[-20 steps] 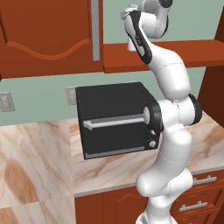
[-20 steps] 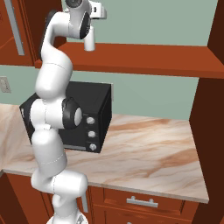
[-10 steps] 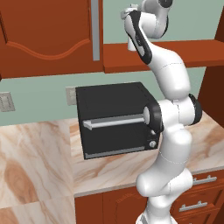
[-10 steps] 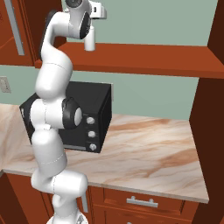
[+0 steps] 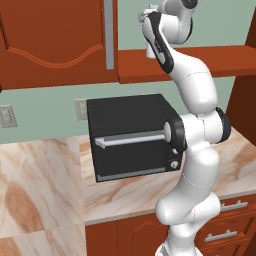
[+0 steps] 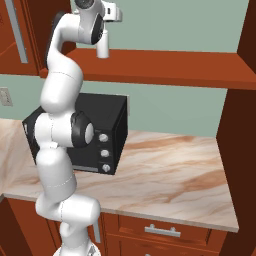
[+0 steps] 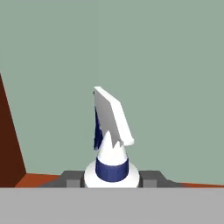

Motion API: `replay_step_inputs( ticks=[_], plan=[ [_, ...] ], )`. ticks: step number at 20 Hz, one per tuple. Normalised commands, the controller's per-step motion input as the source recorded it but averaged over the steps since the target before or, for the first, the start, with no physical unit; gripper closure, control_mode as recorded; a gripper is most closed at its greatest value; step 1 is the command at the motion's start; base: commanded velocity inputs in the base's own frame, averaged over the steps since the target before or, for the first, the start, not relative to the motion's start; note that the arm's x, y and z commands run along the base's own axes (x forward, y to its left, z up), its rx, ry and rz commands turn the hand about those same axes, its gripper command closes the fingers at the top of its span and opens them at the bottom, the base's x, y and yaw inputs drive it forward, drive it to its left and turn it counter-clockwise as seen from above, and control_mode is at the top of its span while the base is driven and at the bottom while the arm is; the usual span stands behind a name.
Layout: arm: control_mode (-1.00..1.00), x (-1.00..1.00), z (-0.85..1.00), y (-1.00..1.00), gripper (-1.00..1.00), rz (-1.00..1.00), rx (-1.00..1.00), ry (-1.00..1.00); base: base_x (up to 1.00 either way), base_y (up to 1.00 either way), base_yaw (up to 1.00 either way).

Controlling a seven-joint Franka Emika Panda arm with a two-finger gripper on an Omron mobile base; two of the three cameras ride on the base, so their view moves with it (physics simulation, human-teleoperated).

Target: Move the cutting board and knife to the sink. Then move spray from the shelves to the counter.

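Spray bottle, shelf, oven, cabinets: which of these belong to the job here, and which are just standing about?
Part of the job:
spray, between the fingers of the gripper
shelves
counter

Just there:
black oven
cabinet doors
drawers
wall outlet

The white arm is reaching up from the lower left, its end effector (image 6: 103, 36) sitting at the top of the frame above the reddish-brown shelves (image 6: 170, 67). The white spray (image 6: 103, 49) is hanging beneath the end effector, its base just at the shelf's near edge; it is between the fingers. Below, a black oven (image 6: 107, 132) is standing on the beige marble counter (image 6: 170, 175), partly behind the arm
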Motion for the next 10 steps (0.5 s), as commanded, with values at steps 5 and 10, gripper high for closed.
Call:
replay_step_inputs(
  ticks=[5, 10],
  plan=[
    [-1.0, -0.47, -0.05, -0.47, 1.0, 0.0, 0.0, 0.0, 0.0, 0.0, 0.0],
    [-1.0, -0.95, -0.15, -0.72, 1.0, 0.0, 0.0, -0.01, 0.0, 0.0, 0.0]
  ],
)
